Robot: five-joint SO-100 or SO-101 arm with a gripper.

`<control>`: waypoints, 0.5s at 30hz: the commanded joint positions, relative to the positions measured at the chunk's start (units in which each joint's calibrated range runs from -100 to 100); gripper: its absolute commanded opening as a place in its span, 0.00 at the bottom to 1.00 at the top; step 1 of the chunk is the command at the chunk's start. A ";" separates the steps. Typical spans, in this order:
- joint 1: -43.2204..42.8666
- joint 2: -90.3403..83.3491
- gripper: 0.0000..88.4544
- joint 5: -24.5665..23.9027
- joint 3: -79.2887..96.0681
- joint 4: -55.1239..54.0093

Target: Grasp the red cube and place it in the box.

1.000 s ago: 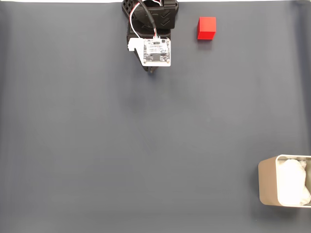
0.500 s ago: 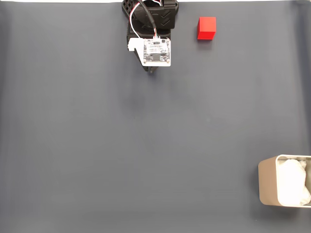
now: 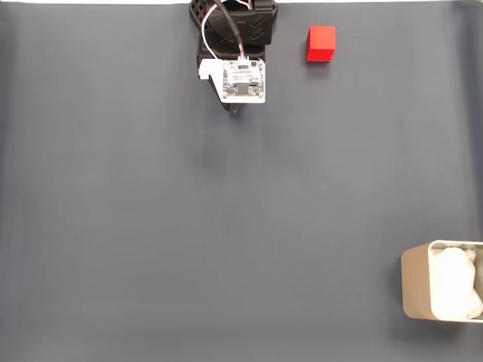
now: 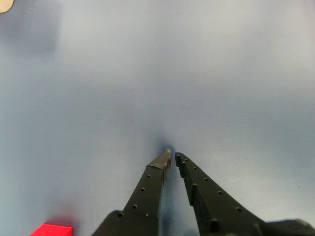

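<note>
From my fixed view the box [image 3: 417,283] is cut off by the right edge at the lower right, so I see just its left wall and some white padding [image 3: 455,283], and the arm's upper links run out of the top of the frame under a white board [image 3: 242,80] that hides the fingers. On my wrist view only a corner of the red cube [image 4: 51,230] pokes in at the bottom left, while the fixed view shows it whole at the upper middle, right of the arm and well apart from the box. The arm sits folded near the top centre over the dark mat [image 3: 189,226], and the gripper [image 4: 172,158] points down at bare mat with its jaws nearly together, a thin gap between the tips and nothing held.
</note>
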 commanded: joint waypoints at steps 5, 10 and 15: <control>-1.98 4.25 0.00 -1.51 -14.33 -8.91; -3.19 11.44 0.00 -1.22 -33.76 -9.24; -3.19 17.94 0.00 0.63 -49.46 -8.25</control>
